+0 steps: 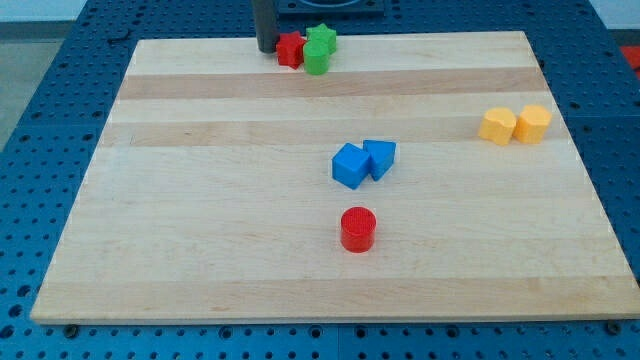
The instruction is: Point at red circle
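The red circle (357,229) is a short red cylinder on the wooden board (200,220), a little below the view's middle. My tip (267,48) is at the board's top edge, far above and to the left of the red circle. It stands just left of a red block (290,49), close to it or touching; I cannot tell which.
Two green blocks (319,48) sit against the red block at the top edge. A blue cube (350,166) and a blue triangular block (380,157) touch above the red circle. Two yellow blocks (514,125) sit at the view's right.
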Controlling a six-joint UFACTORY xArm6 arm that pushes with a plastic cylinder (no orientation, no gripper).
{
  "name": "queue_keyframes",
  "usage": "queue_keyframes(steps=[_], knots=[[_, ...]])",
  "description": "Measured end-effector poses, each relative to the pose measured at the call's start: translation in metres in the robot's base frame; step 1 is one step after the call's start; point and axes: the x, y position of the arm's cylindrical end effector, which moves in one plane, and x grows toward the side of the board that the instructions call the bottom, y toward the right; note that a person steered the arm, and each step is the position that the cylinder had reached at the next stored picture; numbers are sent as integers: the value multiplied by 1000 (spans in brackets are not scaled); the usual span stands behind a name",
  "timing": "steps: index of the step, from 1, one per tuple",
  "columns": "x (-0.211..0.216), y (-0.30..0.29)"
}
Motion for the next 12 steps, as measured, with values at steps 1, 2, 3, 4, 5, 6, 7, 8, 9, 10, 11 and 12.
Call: queue_keyframes(steps=[1,2,3,4,5,6,7,8,9,10,11,12], knots=[[-6,12],[-5,-8],[29,-56],[83,-90],[148,-109],[224,-114],[299,-114],[372,-101],[409,-62],[410,-6],[410,80],[402,153]])
